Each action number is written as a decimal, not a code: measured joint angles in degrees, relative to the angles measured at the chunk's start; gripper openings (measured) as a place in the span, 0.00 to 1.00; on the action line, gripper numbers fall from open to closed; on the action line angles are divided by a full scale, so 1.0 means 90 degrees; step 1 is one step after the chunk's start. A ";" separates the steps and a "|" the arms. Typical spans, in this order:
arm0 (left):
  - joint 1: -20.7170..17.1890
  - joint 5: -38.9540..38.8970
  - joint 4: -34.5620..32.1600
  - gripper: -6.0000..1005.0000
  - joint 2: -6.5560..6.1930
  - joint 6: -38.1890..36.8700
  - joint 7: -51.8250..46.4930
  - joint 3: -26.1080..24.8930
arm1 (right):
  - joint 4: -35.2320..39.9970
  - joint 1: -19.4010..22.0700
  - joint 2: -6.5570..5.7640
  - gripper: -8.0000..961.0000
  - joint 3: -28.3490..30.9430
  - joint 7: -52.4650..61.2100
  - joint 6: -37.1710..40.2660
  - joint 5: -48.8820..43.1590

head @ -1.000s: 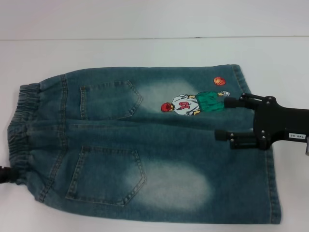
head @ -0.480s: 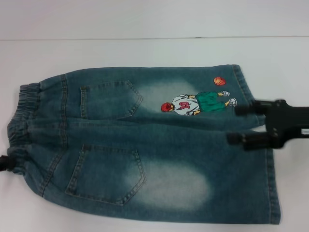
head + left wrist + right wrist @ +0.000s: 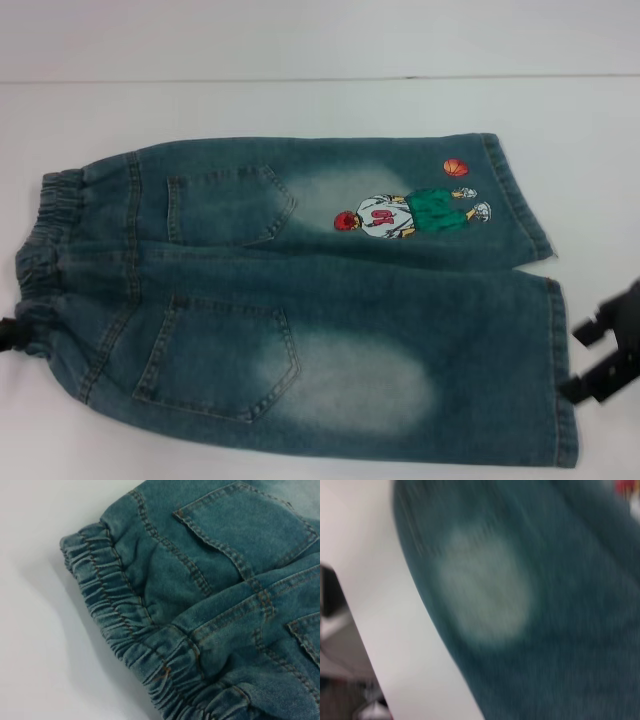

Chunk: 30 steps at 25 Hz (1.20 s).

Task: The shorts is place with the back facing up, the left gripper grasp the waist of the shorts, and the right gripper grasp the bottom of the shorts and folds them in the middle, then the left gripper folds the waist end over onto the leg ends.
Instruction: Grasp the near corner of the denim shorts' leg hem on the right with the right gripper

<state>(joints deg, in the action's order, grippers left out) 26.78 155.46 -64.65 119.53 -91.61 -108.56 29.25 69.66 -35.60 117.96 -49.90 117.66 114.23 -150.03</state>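
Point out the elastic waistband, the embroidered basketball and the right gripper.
elastic waistband (image 3: 107, 612): left wrist view, gathered band's middle.
embroidered basketball (image 3: 455, 168): head view, centre of the orange patch.
right gripper (image 3: 598, 355): head view, between its two black fingers.

The right gripper (image 3: 592, 358) sits at the right edge of the head view, its two black fingers (image 3: 590, 330) spread apart with nothing between them — tips pointing left, one finger farther from the robot than the other. Only the finger ends and a slice of the black body behind them show. At the left edge, low in the same view, a small black piece of the left gripper (image 3: 8, 333) pokes in — too little to read its fingers.
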 joint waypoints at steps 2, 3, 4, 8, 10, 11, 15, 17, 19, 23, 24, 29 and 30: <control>-0.0011 0.0000 0.0005 0.09 0.0006 0.0019 0.0004 0.0002 | -0.0105 -0.0151 0.0054 0.98 -0.0269 0.0205 0.0008 -0.0401; -0.0020 0.0000 0.0006 0.09 0.0007 0.0031 0.0003 0.0002 | -0.0172 -0.0206 0.0077 0.98 -0.0424 0.0301 0.0018 -0.0483; -0.0025 0.0000 0.0008 0.09 0.0008 0.0041 0.0005 0.0002 | -0.0366 -0.0296 0.0098 0.98 -0.0811 0.0506 0.0020 -0.0550; -0.0038 0.0001 0.0014 0.09 0.0020 0.0071 0.0049 0.0002 | -0.0632 -0.0378 0.0100 0.98 -0.1066 0.0634 0.0019 -0.0548; -0.0049 0.0001 0.0016 0.09 0.0028 0.0082 0.0066 -0.0003 | -0.0847 -0.0432 0.0100 0.98 -0.1180 0.0732 0.0018 -0.0548; -0.0051 0.0001 0.0016 0.09 0.0028 0.0082 0.0067 -0.0008 | -0.0939 -0.0447 0.0097 0.98 -0.1274 0.0808 0.0016 -0.0550; -0.0056 0.0002 0.0016 0.09 0.0029 0.0084 0.0071 -0.0040 | -0.1076 -0.0434 0.0083 0.98 -0.1578 0.1085 0.0003 -0.0559; -0.0056 0.0002 0.0016 0.09 0.0030 0.0099 0.0071 -0.0047 | -0.1088 -0.0411 0.0078 0.98 -0.1678 0.1212 0.0003 -0.0567; -0.0056 0.0002 0.0016 0.09 0.0034 0.0129 0.0071 -0.0047 | -0.1098 -0.0382 0.0081 0.98 -0.1817 0.1331 0.0001 -0.0576; -0.0056 0.0002 0.0016 0.09 0.0039 0.0149 0.0059 -0.0047 | -0.1104 -0.0327 0.0103 0.98 -0.1947 0.1456 -0.0014 -0.0685; -0.0056 0.0002 0.0016 0.09 0.0039 0.0152 0.0057 -0.0051 | -0.1111 -0.0315 0.0103 0.98 -0.1948 0.1472 -0.0017 -0.0706; -0.0057 0.0002 0.0008 0.09 0.0053 0.0160 0.0054 -0.0057 | -0.1164 -0.0255 0.0127 0.98 -0.1935 0.1486 -0.0037 -0.0710; -0.0056 0.0002 0.0004 0.09 0.0055 0.0160 0.0054 -0.0057 | -0.1178 -0.0246 0.0142 0.98 -0.1928 0.1476 -0.0045 -0.0706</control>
<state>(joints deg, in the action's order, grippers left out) 26.28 155.48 -64.62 120.02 -90.17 -108.08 28.74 59.06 -37.81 119.24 -67.25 130.94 113.83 -156.38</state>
